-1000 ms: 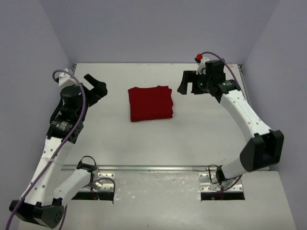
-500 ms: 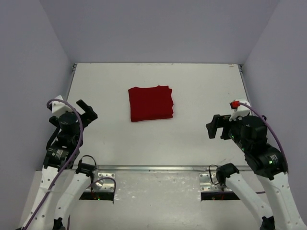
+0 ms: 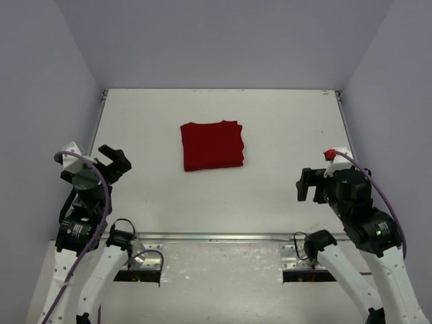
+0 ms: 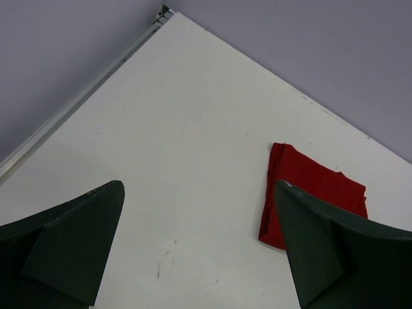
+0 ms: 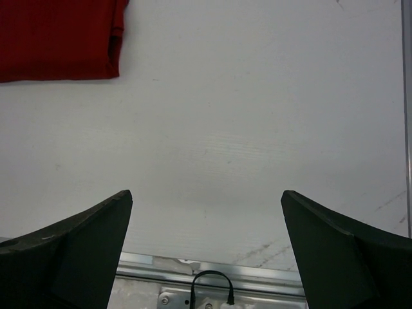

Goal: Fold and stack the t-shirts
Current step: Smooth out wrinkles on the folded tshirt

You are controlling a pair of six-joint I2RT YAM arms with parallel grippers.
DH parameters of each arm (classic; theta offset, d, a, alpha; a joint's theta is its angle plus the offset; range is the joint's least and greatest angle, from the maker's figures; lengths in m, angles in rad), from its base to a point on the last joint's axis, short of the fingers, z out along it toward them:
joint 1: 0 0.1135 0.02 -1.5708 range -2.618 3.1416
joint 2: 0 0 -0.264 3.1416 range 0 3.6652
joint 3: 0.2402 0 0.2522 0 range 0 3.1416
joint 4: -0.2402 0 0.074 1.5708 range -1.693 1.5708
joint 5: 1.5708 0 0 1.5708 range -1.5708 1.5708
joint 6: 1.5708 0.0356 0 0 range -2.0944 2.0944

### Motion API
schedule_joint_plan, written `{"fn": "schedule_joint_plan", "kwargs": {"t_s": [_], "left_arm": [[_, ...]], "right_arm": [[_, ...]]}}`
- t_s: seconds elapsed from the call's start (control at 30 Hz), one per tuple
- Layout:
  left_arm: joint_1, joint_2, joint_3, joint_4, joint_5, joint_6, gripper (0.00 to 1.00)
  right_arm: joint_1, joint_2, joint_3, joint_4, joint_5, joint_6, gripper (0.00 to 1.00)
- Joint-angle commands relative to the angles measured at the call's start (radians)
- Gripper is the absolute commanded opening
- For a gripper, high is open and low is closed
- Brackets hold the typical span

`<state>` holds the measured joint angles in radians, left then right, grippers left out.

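Found the shirt (image 3: 212, 145) folded into a compact dark red rectangle, flat on the table (image 3: 283, 128) near the middle, slightly toward the far side and well apart from both arms. Caught the left gripper (image 4: 198, 187) spread wide and empty, hung near its base by the table's left edge, with the cloth in its camera's view ahead and to the right. Caught the right gripper (image 5: 206, 193) likewise spread and empty, near its own base on the right, with nothing between its fingers. Judged the fold as good as done, with no second shirt in view to stack. Judged the step in hand a parking of the arms, best done by keeping both claws released and high enough to clear the cloth, away from the shirt's edges, so as not to drag or ruffle the layers. Should another shirt come, would call for laying it square on this one, hems and sides lined up, and pressing lightly rather than pinching. Showed a matte white tabletop, faintly scuffed, with a metal rail (image 3: 216, 236) along the near edge and a looped black cable (image 5: 212, 282) just below it. Closed in on three sides by plain pale lilac walls (image 3: 216, 40), evenly lit.
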<state>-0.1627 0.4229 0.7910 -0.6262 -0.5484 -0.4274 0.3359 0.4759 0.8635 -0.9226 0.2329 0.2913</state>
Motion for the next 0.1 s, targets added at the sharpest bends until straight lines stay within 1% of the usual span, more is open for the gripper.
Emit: {"fn": "schedule_joint_plan", "kwargs": {"t_s": [0.0, 0.07], "left_arm": [[0.006, -0.013, 0.007, 0.028, -0.01, 0.004, 1.0], [0.006, -0.015, 0.007, 0.028, -0.01, 0.001, 1.0]], "right_arm": [[-0.001, -0.008, 0.009, 0.01, 0.037, 0.014, 0.99], [-0.003, -0.011, 0.008, 0.011, 0.034, 0.011, 0.99]]}}
